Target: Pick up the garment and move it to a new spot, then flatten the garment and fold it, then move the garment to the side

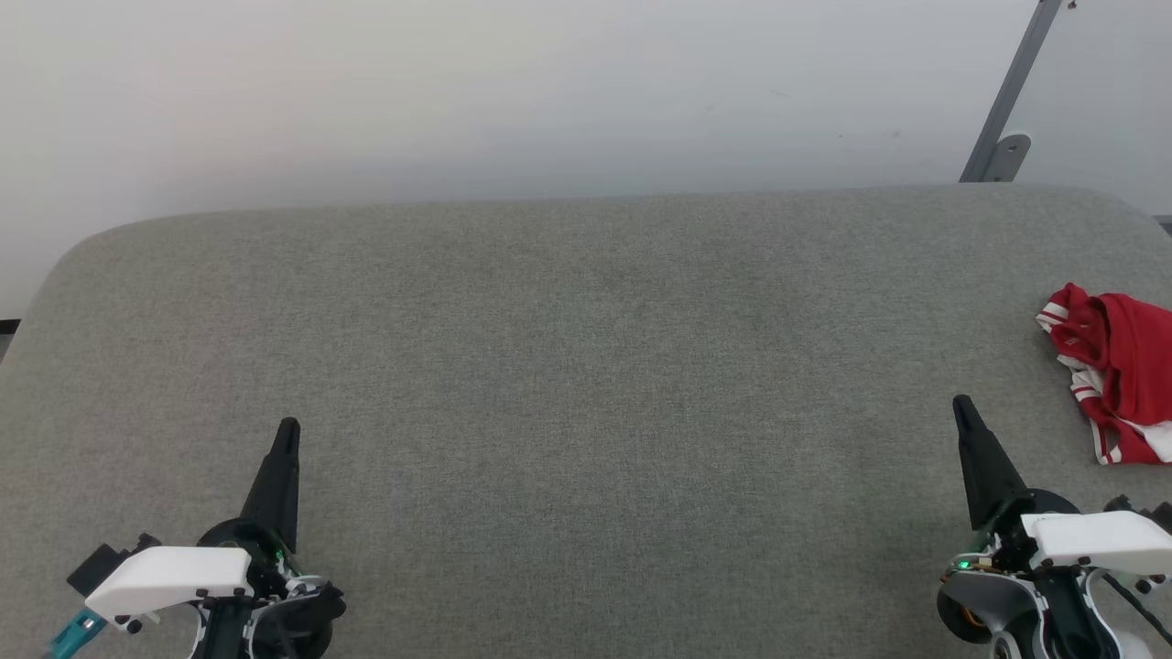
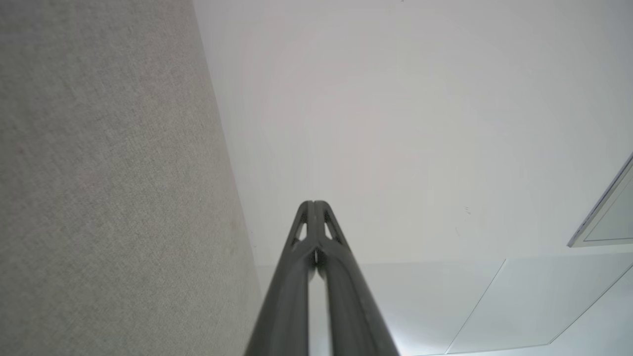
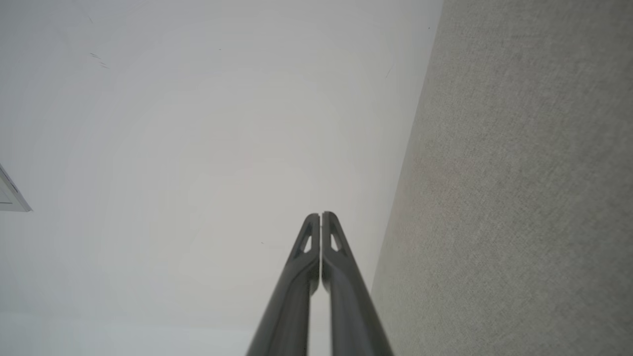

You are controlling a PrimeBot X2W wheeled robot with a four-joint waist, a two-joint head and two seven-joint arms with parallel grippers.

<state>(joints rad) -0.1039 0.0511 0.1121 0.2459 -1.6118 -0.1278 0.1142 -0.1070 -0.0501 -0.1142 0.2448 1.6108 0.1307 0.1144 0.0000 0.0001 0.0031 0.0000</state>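
Garment (image 1: 1119, 380): folded red-and-white bundle at 3 o'clock of head view, lying on grey padded surface (image 1: 586, 384), cut by frame edge.
Right gripper (image 1: 961, 409): at 5 o'clock, fingers pressed together, nothing held; garment at its 1 o'clock, near, not touching.
Left gripper (image 1: 288, 432): at 7 o'clock, fingers likewise closed, empty, well apart from garment.
White wall (image 1: 458, 91): at 12 o'clock.
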